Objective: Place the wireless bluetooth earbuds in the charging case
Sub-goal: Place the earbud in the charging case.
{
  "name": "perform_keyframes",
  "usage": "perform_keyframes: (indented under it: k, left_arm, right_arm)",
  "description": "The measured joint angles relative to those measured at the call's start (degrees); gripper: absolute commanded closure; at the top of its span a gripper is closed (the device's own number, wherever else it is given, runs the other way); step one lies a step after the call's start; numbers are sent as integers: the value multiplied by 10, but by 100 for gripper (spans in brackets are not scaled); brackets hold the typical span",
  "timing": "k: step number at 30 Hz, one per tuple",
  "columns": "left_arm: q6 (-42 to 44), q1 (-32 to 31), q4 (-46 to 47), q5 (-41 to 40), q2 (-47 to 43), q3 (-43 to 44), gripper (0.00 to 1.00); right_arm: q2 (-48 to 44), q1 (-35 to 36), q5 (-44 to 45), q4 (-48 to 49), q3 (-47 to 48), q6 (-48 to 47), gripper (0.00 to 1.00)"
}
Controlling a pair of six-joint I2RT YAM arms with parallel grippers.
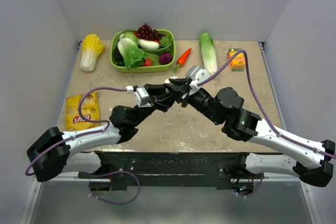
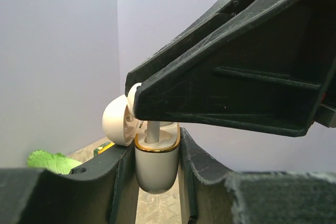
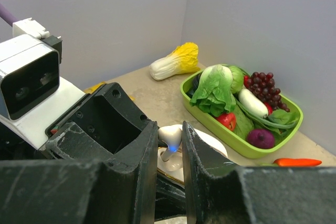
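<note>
Glossy white, gold-rimmed charging case (image 2: 155,169) upright in the left claw (image 2: 155,153), lid (image 2: 116,124) open; white earbud (image 3: 170,138) stem-down in its mouth, glowing blue.

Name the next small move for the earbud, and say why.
Probably ease the right gripper down a little. Only the stem of its earbud is inside the open charging case, which the left gripper clamps. The bud sits above the rim, so it seems unseated.

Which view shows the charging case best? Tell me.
Left wrist: the charging case sits centre, lid open, gold rim clear. Right wrist shows only part of the case behind the right tool. Top external hides it.
</note>
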Motion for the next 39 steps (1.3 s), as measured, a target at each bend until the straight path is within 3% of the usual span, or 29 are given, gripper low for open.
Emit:
perform_keyframes:
  k: [20,27,39]
  left_arm:
    - [0,4,-6,-2,-1,0,100]
    - [0,4,-9,-3,-1,0,100]
    - [0,4,-12,-3,-1,0,100]
  right_arm:
    - [17,0,4,-16,17,0,100]
    - [19,2,13,-22,20,5,78]
    - [18,2,17,-24,20,13,65]
